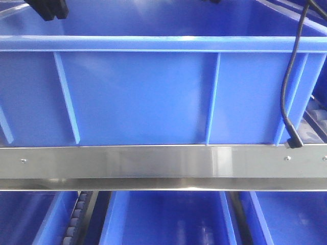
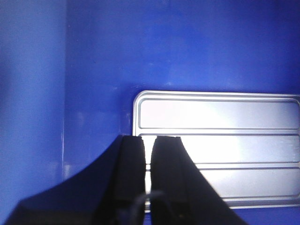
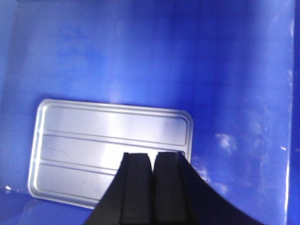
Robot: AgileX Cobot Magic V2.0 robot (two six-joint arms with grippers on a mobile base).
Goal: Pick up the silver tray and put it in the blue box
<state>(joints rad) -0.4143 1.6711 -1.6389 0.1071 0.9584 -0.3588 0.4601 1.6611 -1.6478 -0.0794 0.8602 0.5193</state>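
**Tray down flat inside the crate, both grippers hanging above it**

Here's the silver tray (image 3: 110, 154), lying flat on the floor of the blue box (image 1: 153, 97), and neither arm has hold of it. The left gripper (image 2: 148, 176) hangs over the tray's left end, fingers nearly together with only a thin slit between them and nothing in it. The right gripper (image 3: 152, 187) sits over the tray's right end, fingers likewise almost closed on nothing.

By its look the tray is thin sheet metal: probably light, stiff and slick. Lying flat, it offers little except the rolled rim; a pinch at a short end looks like the best bet, and it could skate on the plastic.

The count: one tray, one big crate holding it, two grippers. The front view shows more blue bins (image 1: 168, 217) below the crate, about three.
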